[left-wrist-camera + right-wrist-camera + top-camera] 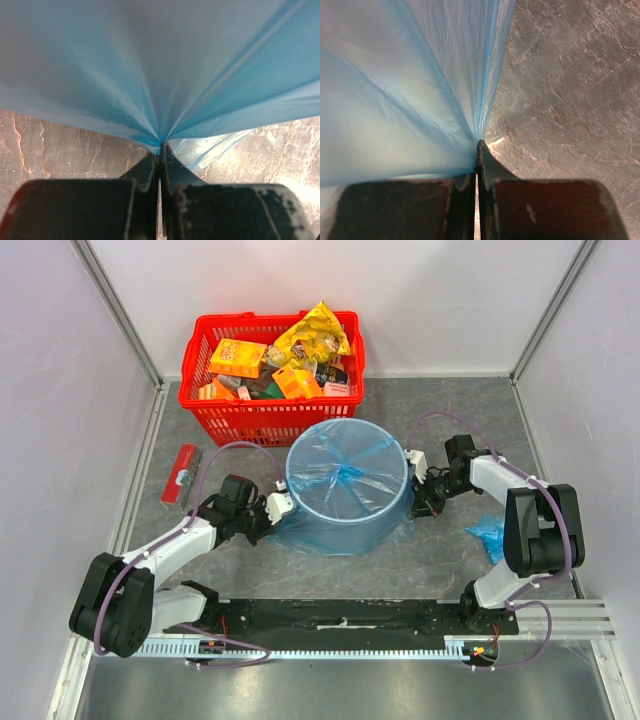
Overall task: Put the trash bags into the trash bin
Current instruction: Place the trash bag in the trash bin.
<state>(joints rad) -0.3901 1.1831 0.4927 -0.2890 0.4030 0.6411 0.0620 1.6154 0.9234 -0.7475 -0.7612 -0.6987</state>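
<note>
A blue trash bag (346,484) is draped over the round trash bin (346,532), covering its mouth and sides, so the grey barely shows. My left gripper (284,507) is shut on the bag's film at the bin's left side; the film (150,75) fans out from the pinched tips. My right gripper (418,487) is shut on the film at the bin's right side; the sheet (405,90) stretches away to the left of the tips. A second crumpled blue trash bag (487,537) lies on the table beside the right arm.
A red mesh basket (272,412) full of snack boxes and a yellow packet (313,335) stands just behind the bin. A flat red package (180,473) lies at the left. White walls enclose the grey table (450,410) on three sides.
</note>
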